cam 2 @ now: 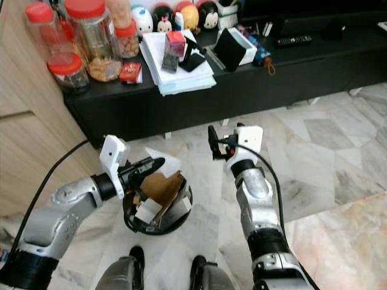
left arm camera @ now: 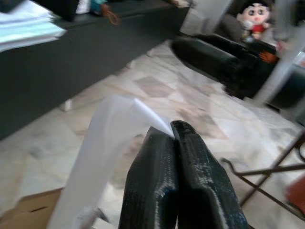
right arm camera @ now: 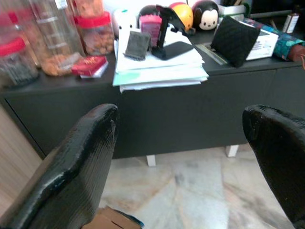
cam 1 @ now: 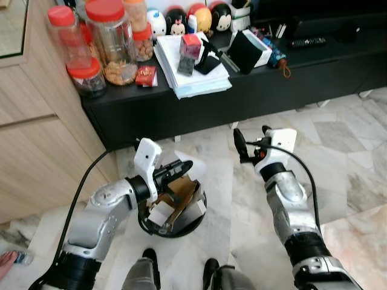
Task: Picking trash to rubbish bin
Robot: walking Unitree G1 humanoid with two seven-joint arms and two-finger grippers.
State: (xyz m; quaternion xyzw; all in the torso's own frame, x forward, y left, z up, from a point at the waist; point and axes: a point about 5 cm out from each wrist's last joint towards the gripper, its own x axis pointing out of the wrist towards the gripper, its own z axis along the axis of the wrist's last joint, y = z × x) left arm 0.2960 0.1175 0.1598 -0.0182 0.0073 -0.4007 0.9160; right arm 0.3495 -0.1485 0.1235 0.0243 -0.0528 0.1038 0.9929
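Two of my black fingers, those of my left gripper (cam 1: 181,169), are pressed together on a piece of white paper (left arm camera: 109,138); the left wrist view shows the sheet caught right between the pads and curling away from them. I hold it just above the rubbish bin (cam 1: 172,228), a round black bin standing on the marble floor (cam 2: 338,181). Inside the bin lie a piece of brown cardboard (cam 1: 183,196) and a small white box (cam 1: 159,213), though the blur keeps me from saying what else, if anything, sits beneath them.

My right gripper (cam 1: 253,142) is raised to the right of the bin, well apart from it, with its fingers spread wide and nothing between them; the right wrist view looks straight through the gap at a low black cabinet (right arm camera: 181,109).

That cabinet stands beyond the bin, against the far wall. On its top, behind the bin, rests a stack of white papers (cam 1: 190,75) with a phone stand (right arm camera: 164,28) on it. To the left of the stack are red-lidded jars (cam 1: 109,39), and behind it a row of round cartoon figures (cam 1: 181,21). A wooden cupboard (cam 1: 36,157) rises to the left of the bin.
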